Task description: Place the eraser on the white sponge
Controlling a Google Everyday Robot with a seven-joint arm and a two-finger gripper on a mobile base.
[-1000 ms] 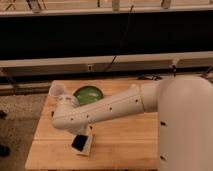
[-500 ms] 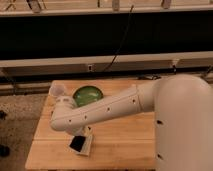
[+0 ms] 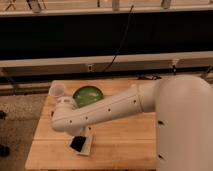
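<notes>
Eraser [image 3: 77,144]: small black flat block, near left of worktop [image 3: 125,147], over the left part of the sponge [image 3: 86,146].
Handling, judged: light, stiff, slightly grippy, not fragile. Take it across the short sides.
Sponge: flat white pad, likely soft, yielding under pressure.
Gripper [image 3: 83,134]: just above the eraser, under the arm's bend. Whether the jaws are spread or pinching cannot be told.
</notes>
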